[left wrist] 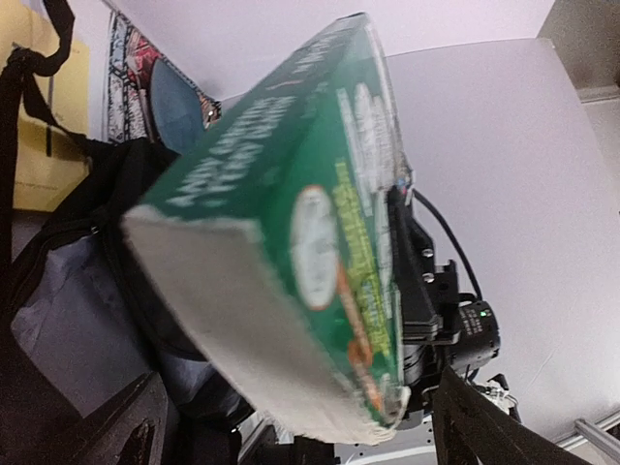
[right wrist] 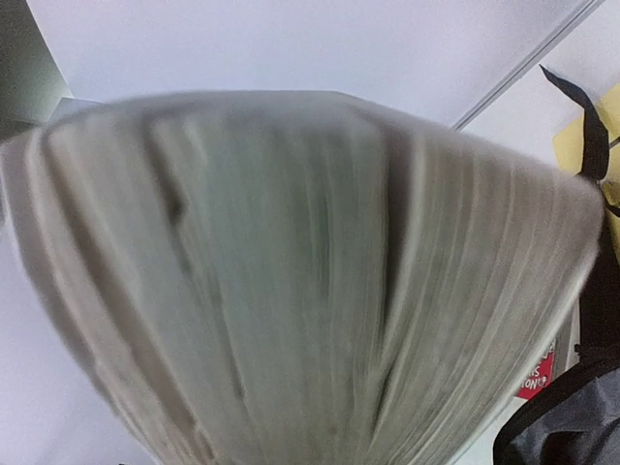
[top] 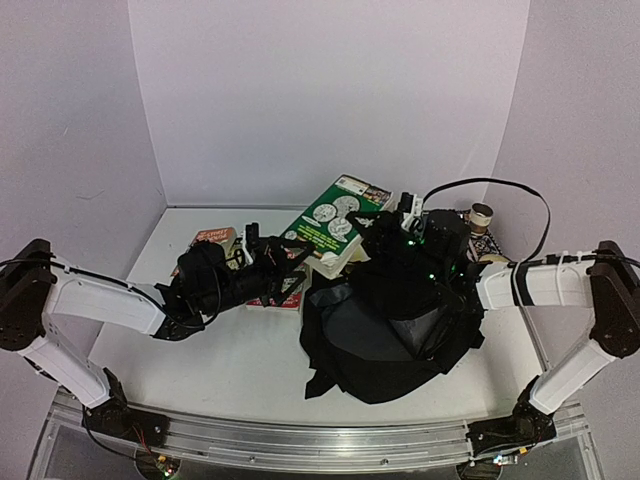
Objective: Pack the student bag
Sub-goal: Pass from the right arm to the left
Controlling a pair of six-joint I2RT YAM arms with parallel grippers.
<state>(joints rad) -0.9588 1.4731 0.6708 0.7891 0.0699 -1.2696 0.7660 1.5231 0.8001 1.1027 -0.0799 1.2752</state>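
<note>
The bag (top: 390, 325) lies slumped on the table (top: 215, 365), just below the right jaws on their near side, its grey-lined mouth gaping toward the left jaws. The step in hand looks like loading a book. The green book (top: 335, 222) hangs tilted in the air just beyond the bag's mouth, between the two sets of jaws and not yet inside.

The right jaws seem closed on the green book's far edge. From the left wrist a dark finger (left wrist: 407, 262) lies flat along the cover. The right wrist view is filled with blurred page edges, so the fingers are hidden there, and I judge a firm pinch rather than see one. The left jaws stand wide apart, one finger (left wrist: 484, 431) on each side of the book's near corner. Whether either touches it I cannot tell, and they hold nothing that I can make out.

As I judge it, the next move calls for tipping the book's lower corner down and steering it into the mouth. The left jaws could steady that corner or drop to hold the floppy fabric open, since the rim could fold under the book.

Beneath the left jaws a red book (top: 213, 238) lies flat on the table; beyond the right jaws stands a small roll (top: 482, 213)
</note>
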